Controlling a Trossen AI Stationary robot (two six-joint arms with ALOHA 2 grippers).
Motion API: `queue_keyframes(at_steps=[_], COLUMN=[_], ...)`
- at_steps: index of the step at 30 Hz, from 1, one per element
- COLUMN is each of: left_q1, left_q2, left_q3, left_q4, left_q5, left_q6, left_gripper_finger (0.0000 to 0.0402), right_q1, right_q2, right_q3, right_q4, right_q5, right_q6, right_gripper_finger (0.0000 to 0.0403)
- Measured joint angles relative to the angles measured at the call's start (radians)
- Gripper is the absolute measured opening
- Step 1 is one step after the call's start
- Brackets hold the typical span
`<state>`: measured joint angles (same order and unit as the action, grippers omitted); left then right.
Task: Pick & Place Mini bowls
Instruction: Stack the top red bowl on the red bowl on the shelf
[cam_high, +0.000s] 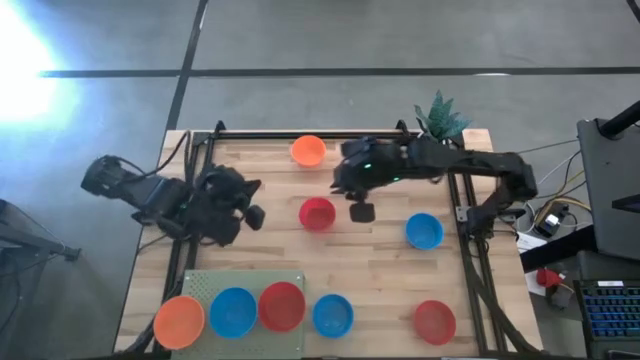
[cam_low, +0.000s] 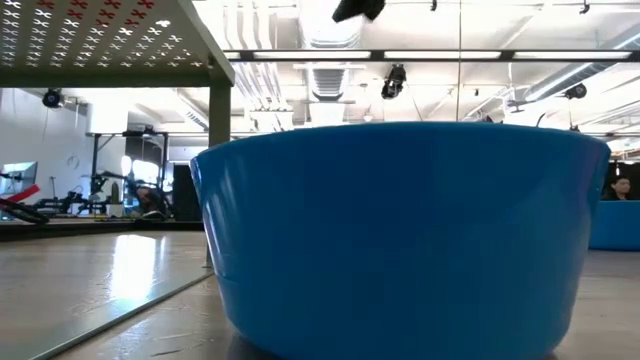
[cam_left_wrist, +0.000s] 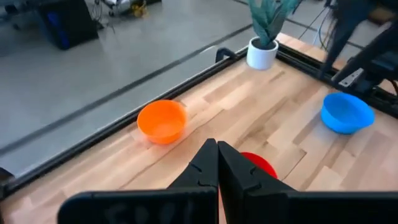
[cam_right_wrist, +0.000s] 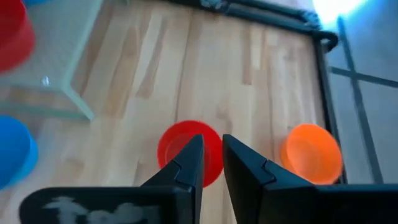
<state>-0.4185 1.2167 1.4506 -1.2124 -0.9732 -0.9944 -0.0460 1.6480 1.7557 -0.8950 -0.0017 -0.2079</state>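
Eight small bowls lie scattered on the wooden table (cam_high: 380, 280); the one that matters here is the red bowl (cam_high: 317, 214) near the table's middle. The right gripper (cam_high: 352, 196) hangs just beside it, on the side toward the right arm's base, and apart from it. In the right wrist view the same red bowl (cam_right_wrist: 188, 151) lies straight ahead between the two finger tips, which stand a narrow gap apart and hold nothing. The bowl is round, so no long axis constrains the grasp; a rim pinch seems the likely next step.

The left gripper (cam_high: 250, 212) waits on the other side of that bowl, somewhat farther off, with its fingers pressed together and empty. An orange bowl (cam_high: 308, 151) sits near the far edge. Three more bowls rest on a pale perforated tray (cam_high: 245, 280) at the near edge.
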Motion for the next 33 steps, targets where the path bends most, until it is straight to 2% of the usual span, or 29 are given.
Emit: queue_keyframes(at_steps=[4,9,15,22,33], left_q1=[0.087,0.165,0.249,0.347,0.468], left_q2=[0.022,0.06,0.111,0.196,0.38], left_q3=[0.0,0.0,0.0,0.0,0.0], left_q4=[0.042,0.042,0.058,0.147,0.158], left_q5=[0.093,0.154,0.261,0.432,0.601], left_q6=[0.004,0.009,0.042,0.066,-0.005], left_gripper_finger=[0.0,0.0003,0.0033,0.0072,0.0076], right_q1=[0.003,0.025,0.042,0.042,0.042], right_q2=[-0.078,-0.16,-0.229,-0.284,-0.329], right_q3=[-0.001,-0.002,-0.002,-0.002,-0.002], right_q4=[-0.004,-0.007,-0.008,-0.008,-0.015], right_q5=[0.006,0.005,0.005,0.005,0.005], right_q6=[0.066,0.103,0.1,0.104,0.104], right_gripper_finger=[0.0048,0.0043,0.0043,0.0043,0.0043])
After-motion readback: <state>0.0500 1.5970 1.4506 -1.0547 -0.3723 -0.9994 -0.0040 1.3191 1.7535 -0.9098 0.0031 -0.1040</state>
